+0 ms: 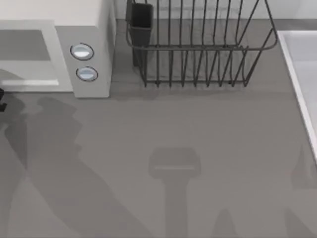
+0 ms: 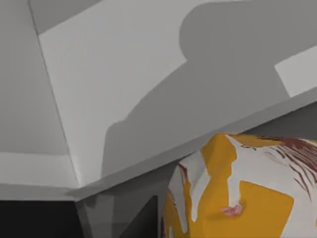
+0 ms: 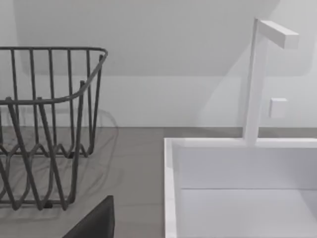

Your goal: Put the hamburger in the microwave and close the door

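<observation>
The white microwave [image 1: 94, 34] stands at the table's back left, its grey cavity [image 1: 25, 47] facing forward and two round knobs [image 1: 81, 51] on its side panel. The door is out of view. At the top view's left edge, a dark piece of my left arm [image 1: 1, 99] shows in front of the cavity. In the left wrist view the orange, white and red-streaked hamburger [image 2: 247, 188] sits close to the camera, below a pale slanted edge [image 2: 198, 144], with my left gripper [image 2: 198, 233] shut on it. A dark part of my right gripper [image 3: 94, 223] hangs near the sink.
A dark wire dish rack [image 1: 198, 49] with a dark cup [image 1: 140, 17] stands at the back middle, right of the microwave. A white sink [image 1: 302, 74] with a tall white faucet [image 3: 255, 84] lines the right side. Arm shadows lie on the grey tabletop [image 1: 163, 129].
</observation>
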Controlling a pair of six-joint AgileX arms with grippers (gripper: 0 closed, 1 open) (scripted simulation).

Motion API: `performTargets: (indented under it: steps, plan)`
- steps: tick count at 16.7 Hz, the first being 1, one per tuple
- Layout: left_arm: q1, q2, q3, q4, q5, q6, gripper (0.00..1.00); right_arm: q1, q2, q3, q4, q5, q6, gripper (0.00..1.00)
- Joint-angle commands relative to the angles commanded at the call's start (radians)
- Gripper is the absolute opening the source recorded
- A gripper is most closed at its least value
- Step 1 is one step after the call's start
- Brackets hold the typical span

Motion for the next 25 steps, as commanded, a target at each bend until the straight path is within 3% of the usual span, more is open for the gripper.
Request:
performTargets:
  steps: [6,10,19,25]
  plan:
    - [-0.063,0.153,-0.055,0.566,0.065,-0.378,0.0,0.0,0.0,0.0,0.0,0.0,0.0,1.0]
    - [-0.091,0.215,-0.084,0.779,0.093,-0.545,0.0,0.0,0.0,0.0,0.0,0.0,0.0,1.0]
    - [-0.093,0.225,-0.079,0.822,0.101,-0.581,0.0,0.0,0.0,0.0,0.0,0.0,0.0,1.0]
    - [-0.07,0.319,0.146,0.717,0.133,-0.561,0.0,0.0,0.0,0.0,0.0,0.0,0.0,1.0]
